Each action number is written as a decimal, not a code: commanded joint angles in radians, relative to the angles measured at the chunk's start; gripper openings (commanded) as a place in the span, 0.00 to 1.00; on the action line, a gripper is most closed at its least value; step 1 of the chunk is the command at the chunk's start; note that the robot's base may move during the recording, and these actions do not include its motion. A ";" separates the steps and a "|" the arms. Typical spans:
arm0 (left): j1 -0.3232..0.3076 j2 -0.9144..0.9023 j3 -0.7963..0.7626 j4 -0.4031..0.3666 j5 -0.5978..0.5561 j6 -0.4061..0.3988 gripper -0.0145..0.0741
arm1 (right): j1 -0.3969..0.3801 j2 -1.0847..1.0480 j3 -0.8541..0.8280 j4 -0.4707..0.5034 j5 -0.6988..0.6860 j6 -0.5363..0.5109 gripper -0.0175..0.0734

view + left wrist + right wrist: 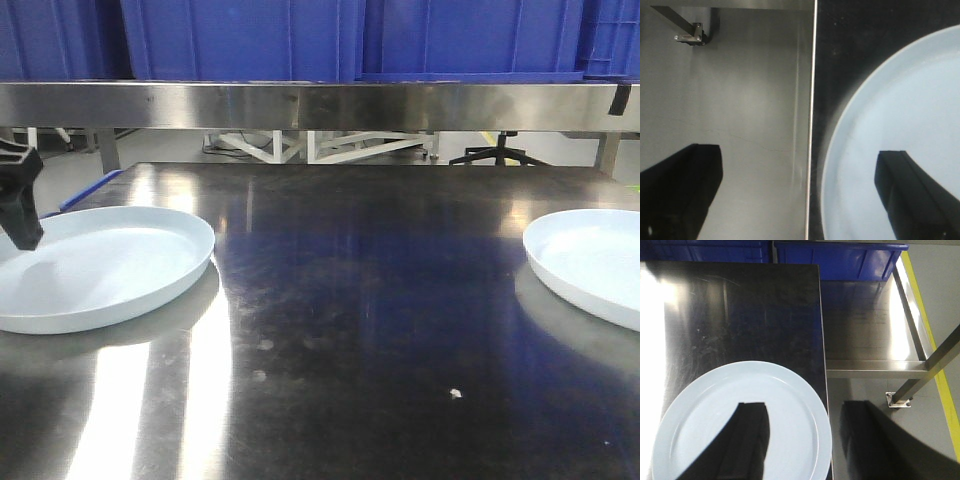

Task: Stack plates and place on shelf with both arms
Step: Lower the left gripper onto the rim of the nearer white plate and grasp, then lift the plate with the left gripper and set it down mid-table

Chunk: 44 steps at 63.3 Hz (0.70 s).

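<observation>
Plates lie well apart on the tabletop (pixel 380 300): the left plate (pixel 100 265) at 9 o'clock in the front view, the right plate (pixel 590 260) at 3 o'clock and cut by the frame; neither is stacked or on the shelf (pixel 320 105) yet. Left gripper (pixel 797 152) has its jaws spread wide and empty, one finger over its plate, the other beyond the tabletop's edge above the floor (pixel 740 100); right gripper (pixel 805 405) straddles its plate's rim the same way, released and holding nothing. As I judge it, the rims are low, thin and glossy, so a one-sided pinch may slip or let a plate sag; the right plate seems to overhang the edge slightly, so a nudge from a descending finger could tip it off; a poorly centred stack could slide on the way to the shelf. Only the front view shows both plates together, the gap between them and the blue crates (pixel 350 40) at 12 o'clock, though it misses the right gripper; only the wrist views show how each pair of jaws brackets a rim; none shows whether a finger touches a plate.
</observation>
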 commanded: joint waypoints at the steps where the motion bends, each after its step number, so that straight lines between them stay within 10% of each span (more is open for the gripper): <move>1: -0.002 -0.014 -0.033 -0.005 -0.053 -0.012 0.90 | -0.002 -0.008 -0.037 -0.005 -0.077 0.001 0.68; 17: -0.002 0.035 -0.033 -0.005 -0.073 -0.012 0.85 | -0.002 -0.008 -0.037 -0.005 -0.077 0.001 0.68; 28: -0.002 0.036 -0.033 -0.005 -0.081 -0.012 0.22 | -0.002 -0.008 -0.037 -0.005 -0.078 0.001 0.68; 44: -0.009 -0.008 -0.120 -0.070 0.006 -0.012 0.28 | -0.002 -0.008 -0.037 -0.005 -0.080 0.001 0.68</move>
